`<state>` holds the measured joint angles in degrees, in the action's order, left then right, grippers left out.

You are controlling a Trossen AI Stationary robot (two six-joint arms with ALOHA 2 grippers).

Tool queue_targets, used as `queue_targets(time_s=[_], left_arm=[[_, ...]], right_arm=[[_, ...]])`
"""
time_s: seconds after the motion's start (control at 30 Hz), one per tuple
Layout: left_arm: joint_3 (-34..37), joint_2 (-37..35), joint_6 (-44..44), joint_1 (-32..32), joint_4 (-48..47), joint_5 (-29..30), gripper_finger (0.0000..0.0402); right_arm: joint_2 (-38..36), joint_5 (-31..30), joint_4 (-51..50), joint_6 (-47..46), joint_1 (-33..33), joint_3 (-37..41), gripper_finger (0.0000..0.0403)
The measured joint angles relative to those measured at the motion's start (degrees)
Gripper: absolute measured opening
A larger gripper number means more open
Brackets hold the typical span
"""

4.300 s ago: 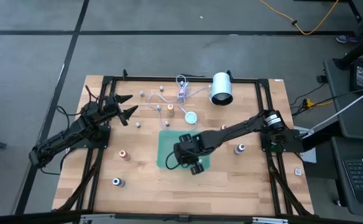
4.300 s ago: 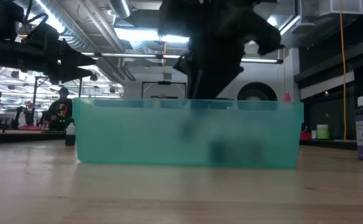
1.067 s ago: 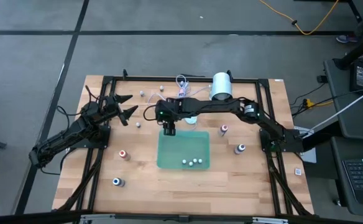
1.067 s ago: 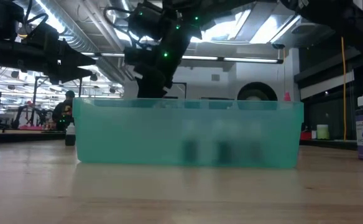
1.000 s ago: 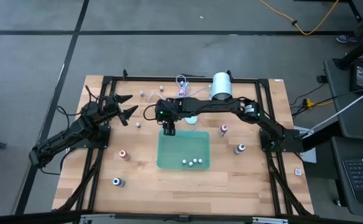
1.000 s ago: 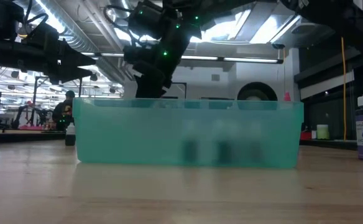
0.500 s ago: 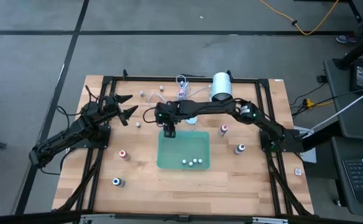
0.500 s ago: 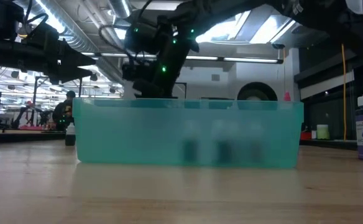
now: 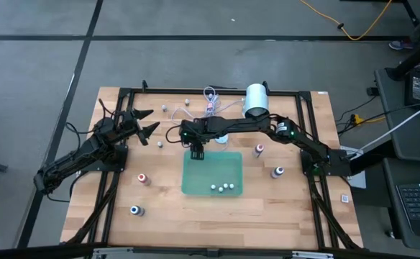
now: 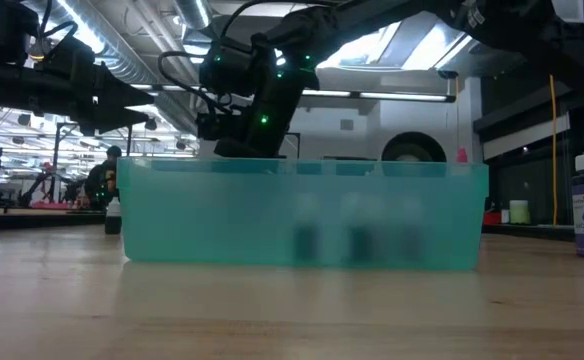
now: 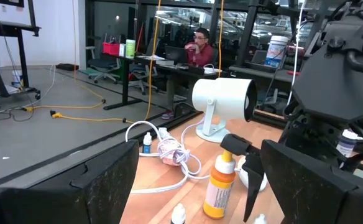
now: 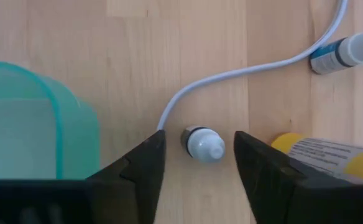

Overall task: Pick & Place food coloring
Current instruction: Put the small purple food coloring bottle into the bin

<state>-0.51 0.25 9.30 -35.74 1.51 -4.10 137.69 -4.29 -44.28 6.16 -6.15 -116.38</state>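
Currently my right gripper (image 12: 197, 163) hangs spread open over a white-capped food coloring bottle (image 12: 202, 143) just beyond the green tray (image 12: 41, 130); I judge it light, rigid, tippy, best pinched across the body; left gripper (image 9: 144, 122) waits open, far off.

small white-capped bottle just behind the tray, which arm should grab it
Right. Its end effector hangs open straddling the white-capped bottle beside the green tray. The left end effector waits open at the table's left.
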Motion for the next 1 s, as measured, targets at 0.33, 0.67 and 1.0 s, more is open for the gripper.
queue_targets(time_s=[0.33, 0.67, 1.0], left_arm=[[0.0, 0.0, 0.0, 0.01, -0.01, 0.0, 0.0333], [-0.01, 0.0, 0.0, 0.0, -0.01, 0.0, 0.0333], [0.0, 0.0, 0.0, 0.0, 0.0, 0.01, 0.0333]], right_arm=[[-0.01, -0.07, -0.08, -0.07, 0.0, -0.03, 0.0061], [-4.62, -3.99, -1.68, 0.01, 0.0, -0.15, 0.0079], [-10.23, -4.22, -6.07, 1.62, 3.32, -0.17, 0.0065]])
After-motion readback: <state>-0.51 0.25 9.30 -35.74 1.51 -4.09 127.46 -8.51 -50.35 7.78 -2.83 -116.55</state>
